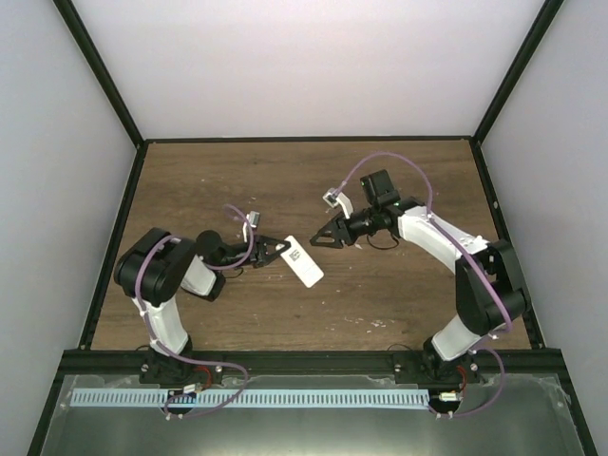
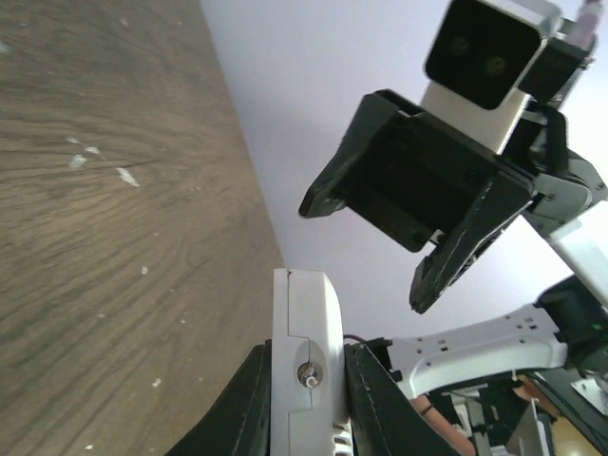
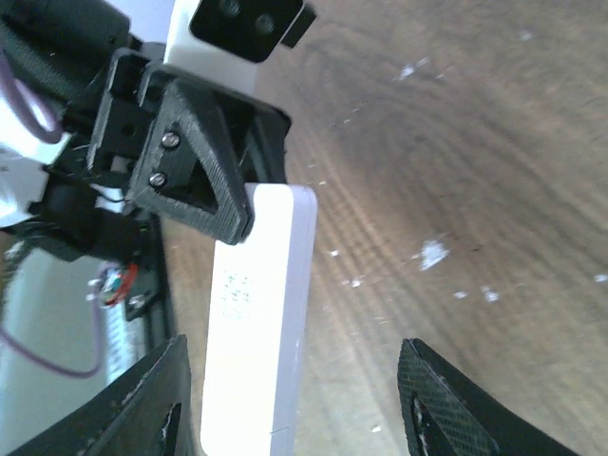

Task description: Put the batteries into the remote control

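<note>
My left gripper point(image 1: 283, 249) is shut on one end of the white remote control point(image 1: 304, 263) and holds it broad side up above the wooden table. In the left wrist view the remote control point(image 2: 309, 342) sits clamped between both black fingers point(image 2: 249, 404), a small round contact showing in its end. My right gripper point(image 1: 316, 237) hovers just right of the remote, facing it. In the right wrist view the right gripper point(image 3: 294, 408) is open; the remote control point(image 3: 256, 313) lies close to its left finger point(image 3: 157, 404) with a wide gap to the other. The batteries are out of view.
Pale specks point(image 3: 432, 252) dot the brown table point(image 1: 380, 294). A black frame rail point(image 1: 313, 359) runs along the near edge by the arm bases. Pale walls enclose the back and sides.
</note>
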Action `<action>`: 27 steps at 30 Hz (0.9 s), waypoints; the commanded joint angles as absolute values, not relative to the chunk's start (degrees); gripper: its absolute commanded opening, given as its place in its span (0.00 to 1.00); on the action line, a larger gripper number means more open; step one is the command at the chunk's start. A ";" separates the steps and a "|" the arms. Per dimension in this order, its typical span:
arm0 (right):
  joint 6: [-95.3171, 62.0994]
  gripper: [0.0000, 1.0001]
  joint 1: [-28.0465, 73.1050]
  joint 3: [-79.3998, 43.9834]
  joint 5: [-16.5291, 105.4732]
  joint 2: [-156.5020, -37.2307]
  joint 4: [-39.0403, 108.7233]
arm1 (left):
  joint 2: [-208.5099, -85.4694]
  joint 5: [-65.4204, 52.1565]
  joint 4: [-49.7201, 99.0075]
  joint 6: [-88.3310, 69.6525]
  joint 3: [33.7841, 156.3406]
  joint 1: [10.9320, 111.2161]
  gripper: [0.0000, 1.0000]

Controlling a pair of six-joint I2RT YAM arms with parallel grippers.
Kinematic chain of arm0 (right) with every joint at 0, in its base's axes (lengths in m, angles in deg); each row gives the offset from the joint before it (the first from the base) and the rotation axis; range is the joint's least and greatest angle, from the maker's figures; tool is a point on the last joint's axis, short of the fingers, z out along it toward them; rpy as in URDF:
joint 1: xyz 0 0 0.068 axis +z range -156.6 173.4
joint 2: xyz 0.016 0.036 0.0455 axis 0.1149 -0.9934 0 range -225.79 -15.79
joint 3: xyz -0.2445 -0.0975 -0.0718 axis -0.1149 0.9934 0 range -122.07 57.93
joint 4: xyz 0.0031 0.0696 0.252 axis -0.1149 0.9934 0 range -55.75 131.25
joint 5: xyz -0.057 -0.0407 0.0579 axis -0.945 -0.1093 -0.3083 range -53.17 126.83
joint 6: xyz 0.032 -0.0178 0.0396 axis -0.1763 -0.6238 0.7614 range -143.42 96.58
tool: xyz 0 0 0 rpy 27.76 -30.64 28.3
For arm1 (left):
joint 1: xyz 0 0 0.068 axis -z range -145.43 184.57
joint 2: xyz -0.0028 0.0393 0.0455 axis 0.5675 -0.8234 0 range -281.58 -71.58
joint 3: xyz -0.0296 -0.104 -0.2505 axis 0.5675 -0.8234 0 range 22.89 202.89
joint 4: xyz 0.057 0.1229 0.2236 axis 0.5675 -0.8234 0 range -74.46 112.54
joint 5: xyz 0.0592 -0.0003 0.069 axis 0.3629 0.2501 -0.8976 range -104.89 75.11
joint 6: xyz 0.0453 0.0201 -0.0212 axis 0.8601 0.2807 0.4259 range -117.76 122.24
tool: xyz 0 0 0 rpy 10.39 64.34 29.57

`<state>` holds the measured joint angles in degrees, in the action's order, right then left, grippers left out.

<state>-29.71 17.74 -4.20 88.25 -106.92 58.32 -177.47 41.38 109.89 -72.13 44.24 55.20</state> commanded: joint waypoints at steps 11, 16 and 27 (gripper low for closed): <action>-30.12 0.53 22.40 -4.38 99.40 -105.39 71.07 | -168.59 47.50 114.43 -76.77 43.97 55.40 0.00; -30.14 0.53 23.83 -3.85 101.27 -105.85 71.24 | -167.44 48.01 114.39 -77.19 44.27 55.40 0.00; -31.03 0.47 26.06 -4.94 102.95 -108.31 73.80 | -166.10 49.44 114.40 -76.88 44.24 55.40 0.00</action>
<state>-30.21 24.87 -3.94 100.53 -107.16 71.96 -167.81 48.31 109.93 -77.15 44.15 55.22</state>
